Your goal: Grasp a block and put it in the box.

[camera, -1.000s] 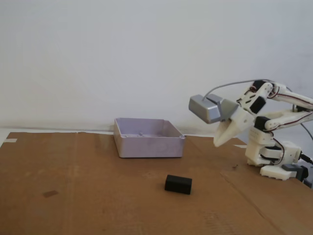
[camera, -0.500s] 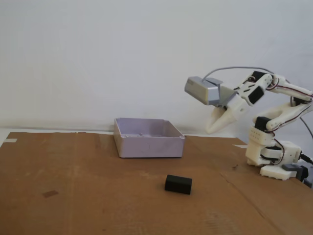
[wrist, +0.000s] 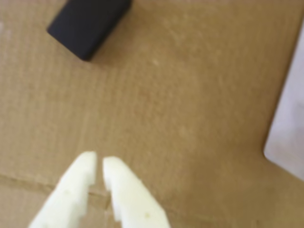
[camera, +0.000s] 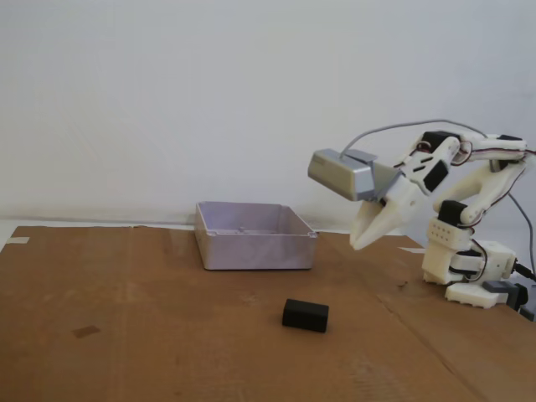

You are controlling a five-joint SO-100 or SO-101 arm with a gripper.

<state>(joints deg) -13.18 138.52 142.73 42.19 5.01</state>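
A black block (camera: 305,315) lies on the brown cardboard surface, in front of and a little right of the grey open box (camera: 254,236) in the fixed view. The block also shows at the top left of the wrist view (wrist: 88,24). My white gripper (camera: 362,240) hangs in the air to the right of the box, above and right of the block, pointing down-left. In the wrist view the gripper (wrist: 99,162) has its fingertips almost touching, with nothing between them. The box's corner (wrist: 289,128) shows at the right edge of the wrist view.
The arm's white base (camera: 469,268) stands at the right of the cardboard (camera: 151,335). A seam in the cardboard runs near the base. A small dark mark (camera: 85,332) lies at the left front. A white wall is behind.
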